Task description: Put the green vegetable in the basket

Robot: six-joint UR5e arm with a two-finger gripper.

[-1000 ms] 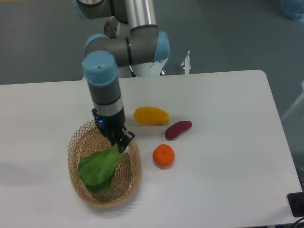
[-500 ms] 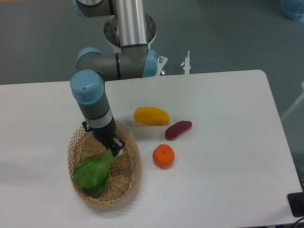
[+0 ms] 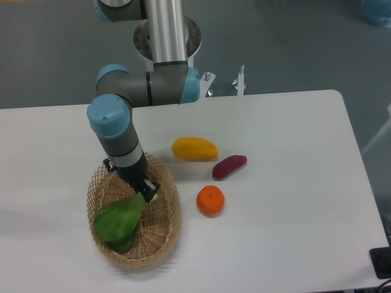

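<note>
The green vegetable (image 3: 117,222) has broad green leaves and lies low inside the tan wicker basket (image 3: 165,235) at the front left of the table. Its pale stalk end points up to the right into my gripper (image 3: 144,192). The gripper is shut on the stalk and sits over the basket's middle, within the rim. The arm comes down from the back and hides the basket's far rim.
A yellow oblong fruit (image 3: 193,148), a purple-red oblong vegetable (image 3: 229,166) and an orange (image 3: 210,200) lie on the white table (image 3: 287,201) to the right of the basket. The orange is close to the basket's right rim.
The gripper has moved left and down with the vegetable, carrying it from the basket's middle toward its left side. In the last half second it hardly moved.
</note>
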